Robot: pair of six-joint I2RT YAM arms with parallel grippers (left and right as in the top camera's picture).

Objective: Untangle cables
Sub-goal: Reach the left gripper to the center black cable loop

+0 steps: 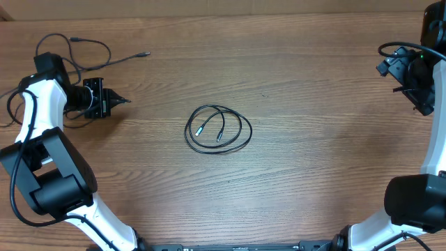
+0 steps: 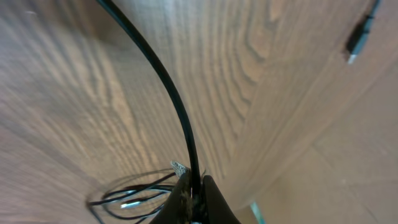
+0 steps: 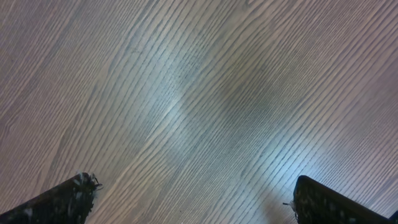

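Broadly, the wooden worktop (image 1: 293, 63) fills what we see from overhead. The left arm (image 1: 42, 104) stands at its 9 o'clock side and the right arm (image 1: 435, 146) at its 3 o'clock side.

The left arm reaches up to about 10 o'clock, and its left jaws point toward 3 o'clock. They are pressed together. In the left wrist view we see a black strand (image 2: 168, 93) run down from the upper edge straight into their tips, so they look to be pinching it. Whether this strand is part of the loose cable we see from overhead, we cannot tell.

The right arm ends near 2 o'clock, at the edge of the overhead view. In its wrist view the right jaws are spread wide, with one dark fingertip (image 3: 68, 199) low at 8 o'clock and the other low at 4 o'clock. Only bare wood grain lies between them.

As for the cables, the coiled cable (image 1: 218, 130) lies flat in the very middle of the worktop, well apart from both arms. It is wound in a few loose rings, with its two metal-tipped ends (image 1: 198, 130) lying inside the loop.

The loose cable (image 1: 104, 52) sprawls at 10 to 11 o'clock, just beyond the left arm. Its small plug (image 1: 144, 53) points toward 3 o'clock and also shows in the left wrist view near the worktop's edge.
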